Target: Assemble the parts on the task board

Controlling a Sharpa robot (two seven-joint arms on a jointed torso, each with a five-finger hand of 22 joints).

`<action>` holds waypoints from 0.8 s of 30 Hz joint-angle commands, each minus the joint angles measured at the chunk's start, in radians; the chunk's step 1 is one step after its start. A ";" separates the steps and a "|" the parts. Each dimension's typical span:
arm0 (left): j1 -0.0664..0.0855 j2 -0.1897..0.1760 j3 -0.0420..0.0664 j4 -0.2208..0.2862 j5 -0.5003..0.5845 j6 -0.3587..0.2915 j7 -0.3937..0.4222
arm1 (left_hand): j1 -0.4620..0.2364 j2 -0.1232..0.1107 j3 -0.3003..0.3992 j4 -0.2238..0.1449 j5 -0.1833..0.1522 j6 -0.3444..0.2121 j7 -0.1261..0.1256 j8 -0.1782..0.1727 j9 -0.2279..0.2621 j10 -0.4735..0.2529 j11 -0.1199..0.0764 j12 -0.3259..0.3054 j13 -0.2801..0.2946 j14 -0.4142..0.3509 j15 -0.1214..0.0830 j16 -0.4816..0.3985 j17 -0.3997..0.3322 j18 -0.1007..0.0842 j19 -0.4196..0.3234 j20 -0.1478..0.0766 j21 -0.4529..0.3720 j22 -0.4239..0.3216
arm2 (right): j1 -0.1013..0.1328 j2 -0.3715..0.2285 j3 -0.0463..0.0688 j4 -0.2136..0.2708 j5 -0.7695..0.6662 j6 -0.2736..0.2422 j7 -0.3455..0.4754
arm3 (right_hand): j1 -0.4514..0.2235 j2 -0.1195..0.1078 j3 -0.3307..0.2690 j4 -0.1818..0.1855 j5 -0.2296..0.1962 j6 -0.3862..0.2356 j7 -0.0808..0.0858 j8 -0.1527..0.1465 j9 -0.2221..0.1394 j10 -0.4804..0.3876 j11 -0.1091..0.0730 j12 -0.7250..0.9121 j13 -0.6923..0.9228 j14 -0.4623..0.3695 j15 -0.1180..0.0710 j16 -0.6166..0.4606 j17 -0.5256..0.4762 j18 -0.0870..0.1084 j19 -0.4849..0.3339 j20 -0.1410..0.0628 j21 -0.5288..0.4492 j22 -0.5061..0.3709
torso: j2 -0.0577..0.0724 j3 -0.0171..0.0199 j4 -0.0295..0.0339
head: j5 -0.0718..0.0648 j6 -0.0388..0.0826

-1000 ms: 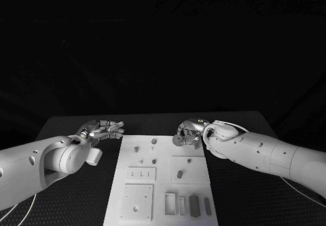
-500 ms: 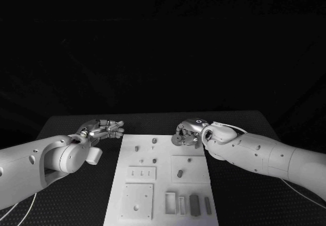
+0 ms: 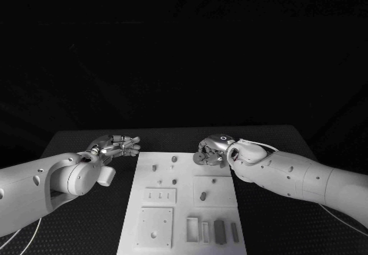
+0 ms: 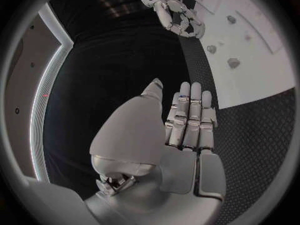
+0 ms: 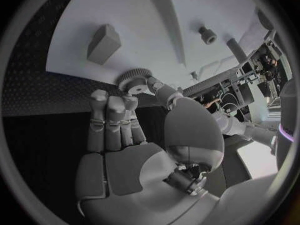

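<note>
The left hand (image 3: 116, 145) is hovering empty, fingers (image 4: 190, 116) lying straight and close together. The right hand (image 3: 212, 150) is pinching a small toothed gear (image 5: 133, 78) at its fingertips.

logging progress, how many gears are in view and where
1: a gear pinched in the right hand fingers over the task board's far right corner. More may hide behind the hand.

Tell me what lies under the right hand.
The right hand pinches a toothed gear above the far edge of the task board; the board directly beneath it is hidden by the fingers.
</note>
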 commanded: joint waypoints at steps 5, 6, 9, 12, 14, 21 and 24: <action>0.001 0.000 0.001 0.004 -0.002 0.006 0.003 | -0.002 0.005 -0.005 -0.003 -0.004 0.003 0.005 -0.006 0.001 -0.002 0.004 -0.004 0.001 -0.006 0.000 0.004 -0.001 0.003 0.006 0.004 -0.005 -0.002 | -0.021 0.004 -0.019 -0.002 -0.067 0.065 -0.041 | 0.009 0.007 0.043 0.020 -0.014 0.134 0.002 0.013 0.004 -0.010 -0.013 0.010 -0.019 0.003 -0.013 -0.002 -0.003 0.044 0.005 -0.005 0.009 -0.005 | 0.000 0.0001 -0.0004 | 0.001 0.001; 0.001 0.000 0.001 0.004 -0.002 0.006 0.003 | -0.002 0.005 -0.005 -0.003 -0.004 0.003 0.005 -0.006 0.001 -0.002 0.004 -0.004 0.001 -0.006 0.000 0.004 -0.001 0.003 0.006 0.004 -0.005 -0.002 | -0.021 0.004 -0.019 -0.001 -0.068 0.065 -0.041 | 0.008 0.004 0.050 0.026 -0.015 0.137 0.001 0.014 0.004 -0.009 -0.015 0.011 -0.021 0.003 -0.014 -0.002 -0.004 0.044 0.005 -0.005 0.009 -0.006 | 0.000 0.0001 -0.0004 | 0.001 0.001; 0.001 0.000 0.001 0.005 -0.003 0.005 0.003 | -0.002 0.005 -0.005 -0.003 -0.004 0.003 0.005 -0.006 0.001 -0.002 0.004 -0.004 0.001 -0.006 0.000 0.005 -0.001 0.003 0.006 0.004 -0.005 -0.002 | -0.021 0.005 -0.021 0.001 -0.088 0.062 -0.046 | 0.015 0.002 0.067 0.032 -0.017 0.146 -0.002 0.018 0.007 -0.007 -0.017 0.012 -0.028 0.004 -0.016 -0.002 -0.004 0.044 0.006 -0.006 0.010 -0.007 | 0.000 0.0001 -0.0004 | 0.000 0.001; 0.001 0.000 0.001 0.005 -0.003 0.003 0.002 | -0.001 0.005 -0.005 -0.003 -0.004 0.004 0.005 -0.006 0.001 -0.002 0.004 -0.005 0.001 -0.006 0.000 0.005 -0.001 0.003 0.006 0.004 -0.005 -0.002 | -0.021 0.005 -0.022 0.002 -0.099 0.062 -0.047 | 0.041 0.006 0.093 0.025 -0.017 0.154 -0.005 0.022 0.009 -0.006 -0.020 0.013 -0.032 0.004 -0.019 -0.001 -0.004 0.044 0.006 -0.008 0.011 -0.008 | 0.000 -0.0002 0.0002 | -0.001 0.000; 0.001 -0.001 0.001 0.004 -0.003 0.003 0.001 | -0.001 0.006 -0.005 -0.003 -0.004 0.004 0.005 -0.006 0.001 -0.002 0.004 -0.005 0.001 -0.006 -0.001 0.005 -0.002 0.003 0.006 0.004 -0.005 -0.002 | -0.021 0.005 -0.022 0.004 -0.107 0.059 -0.049 | 0.073 0.010 0.118 0.012 -0.017 0.161 -0.008 0.026 0.012 -0.005 -0.023 0.015 -0.035 0.004 -0.021 -0.001 -0.004 0.044 0.006 -0.010 0.011 -0.009 | 0.000 0.0002 0.0008 | -0.002 0.000; 0.001 -0.003 0.001 0.008 -0.003 -0.001 -0.002 | 0.000 0.006 -0.005 -0.003 -0.004 0.004 0.005 -0.007 0.001 -0.001 0.003 -0.005 0.002 -0.005 -0.001 0.005 -0.002 0.003 0.007 0.004 -0.005 -0.002 | -0.021 0.005 -0.022 0.011 -0.123 0.029 -0.065 | 0.107 0.018 0.165 0.003 -0.017 0.182 -0.013 0.037 0.019 0.003 -0.028 0.020 -0.044 0.007 -0.023 0.002 -0.004 0.044 0.009 -0.006 0.016 -0.010 | 0.000 0.0007 -0.0012 | 0.001 0.001; 0.001 -0.003 0.001 0.008 -0.003 -0.002 -0.004 | 0.000 0.006 -0.004 -0.003 -0.004 0.004 0.005 -0.007 0.001 -0.001 0.003 -0.005 0.002 -0.005 -0.001 0.005 -0.002 0.004 0.007 0.004 -0.005 -0.002 | -0.021 0.004 -0.022 0.021 -0.130 0.003 -0.071 | 0.102 0.014 0.169 0.007 -0.017 0.183 -0.014 0.037 0.020 0.003 -0.028 0.020 -0.046 0.008 -0.023 0.002 -0.004 0.044 0.010 -0.004 0.017 -0.010 | 0.000 0.0008 -0.0011 | 0.001 0.002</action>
